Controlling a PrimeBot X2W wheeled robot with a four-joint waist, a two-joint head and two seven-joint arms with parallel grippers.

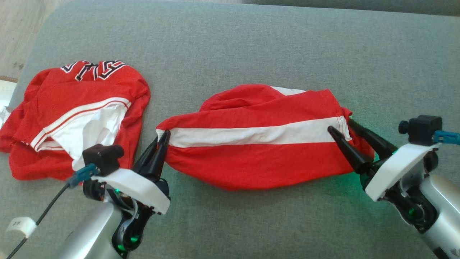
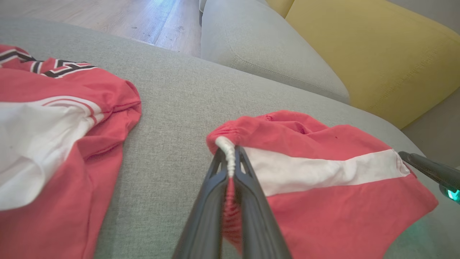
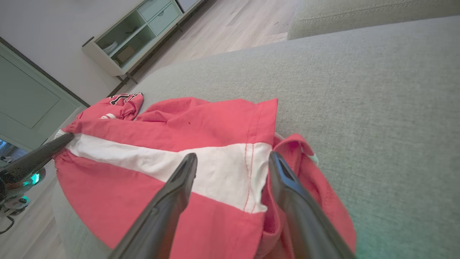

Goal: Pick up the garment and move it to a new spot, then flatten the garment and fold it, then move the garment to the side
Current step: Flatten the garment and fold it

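On the broad grey cushion [image 1: 251,43], near its middle and well right of a second red jersey [image 1: 72,93], find the red garment with the white stripe [image 1: 251,158], drawn out lengthwise between the two arms. Keep it low and taut for flattening: hold the gathered left end where the left gripper [image 1: 163,138] pinches it tight, and close the right gripper [image 1: 339,124], spread wide astride the right hem, only after getting every layer between the fingers. Hard to count the layers under the crumpled flap beyond that hem or to judge the underside; jersey's left edge cut off in the head view.
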